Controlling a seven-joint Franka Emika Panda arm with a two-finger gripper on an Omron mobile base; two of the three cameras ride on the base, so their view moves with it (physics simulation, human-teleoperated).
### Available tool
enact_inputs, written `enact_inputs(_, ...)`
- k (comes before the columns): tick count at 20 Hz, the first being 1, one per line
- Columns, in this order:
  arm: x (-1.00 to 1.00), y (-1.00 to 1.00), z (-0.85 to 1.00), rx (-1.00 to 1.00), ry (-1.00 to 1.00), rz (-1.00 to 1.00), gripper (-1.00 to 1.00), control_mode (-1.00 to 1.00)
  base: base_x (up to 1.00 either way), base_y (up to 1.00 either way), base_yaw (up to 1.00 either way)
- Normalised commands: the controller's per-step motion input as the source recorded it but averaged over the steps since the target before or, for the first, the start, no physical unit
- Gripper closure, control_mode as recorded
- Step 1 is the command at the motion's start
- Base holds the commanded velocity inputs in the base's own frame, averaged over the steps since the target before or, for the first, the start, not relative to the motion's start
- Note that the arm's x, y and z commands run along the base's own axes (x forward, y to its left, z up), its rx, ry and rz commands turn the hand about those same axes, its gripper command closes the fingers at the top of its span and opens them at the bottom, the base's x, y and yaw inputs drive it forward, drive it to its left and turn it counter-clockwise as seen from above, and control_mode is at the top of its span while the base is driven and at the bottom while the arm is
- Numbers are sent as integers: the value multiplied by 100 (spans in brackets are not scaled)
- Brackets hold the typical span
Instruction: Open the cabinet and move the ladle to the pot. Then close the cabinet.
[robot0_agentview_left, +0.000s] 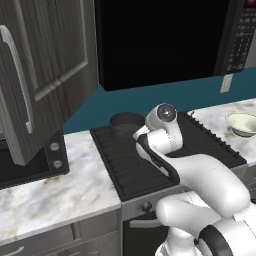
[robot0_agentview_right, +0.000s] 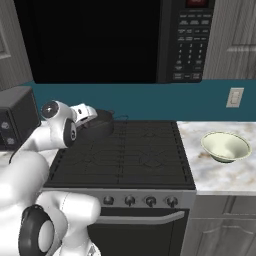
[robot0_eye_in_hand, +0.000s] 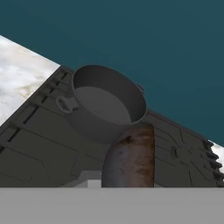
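Hand view: the ladle (robot0_eye_in_hand: 131, 157) is held in the nearly closed claw. The pot (robot0_eye_in_hand: 105, 103) is seen just beyond it, on the stove (robot0_eye_in_hand: 39, 144).

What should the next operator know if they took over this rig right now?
Gripper: shut on the rusty brown metal ladle, held just short of the pot, above the black stovetop.
Short, wide dark grey pot: at the stove's back-left corner, nothing inside it.
Tall dark grey woodgrain cabinet door with silver bar handle: swung open.
Done: cabinet opened, ladle taken.
Left: put the ladle in the pot, release, close the cabinet door.
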Motion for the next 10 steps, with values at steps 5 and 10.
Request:
enact_inputs(5,34,3,-8,0,0,-2,100,-100,0,0,0)
enact_inputs(10,29,3,-11,0,0,-2,100,-100,0,0,0)
